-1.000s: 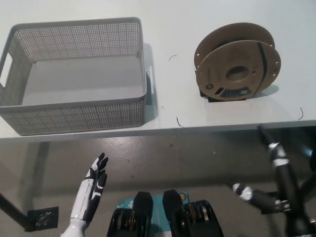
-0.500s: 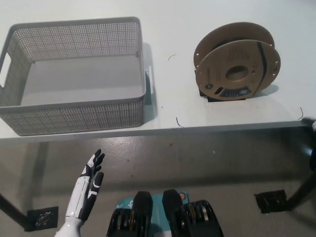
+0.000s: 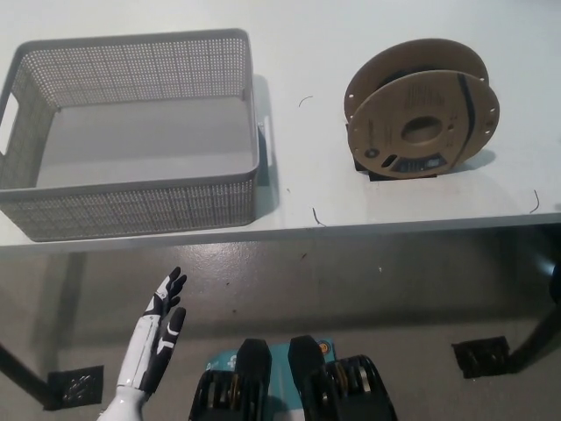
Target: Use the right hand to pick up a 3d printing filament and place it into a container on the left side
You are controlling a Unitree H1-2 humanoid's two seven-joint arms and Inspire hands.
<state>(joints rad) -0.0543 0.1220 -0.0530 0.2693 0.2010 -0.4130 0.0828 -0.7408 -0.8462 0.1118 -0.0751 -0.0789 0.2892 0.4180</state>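
The filament spool (image 3: 421, 118) has brown cardboard flanges and dark filament. It stands on edge on the right part of the white table (image 3: 298, 175), on a small black base. The grey mesh basket (image 3: 131, 202) sits on the left of the table, with nothing inside. My white left hand (image 3: 158, 338) rests low at the lower left, below the table's front edge, fingers spread and holding nothing. My black right hand is out of the picture.
Thin dark filament scraps (image 3: 317, 216) lie on the table near its front edge and at the far right. A black table foot (image 3: 480, 358) stands on the floor at the lower right.
My right arm, which was below the table's front edge at the lower right, has pulled out of the picture to the right. The left hand has hardly moved. Spool and basket are unmoved.
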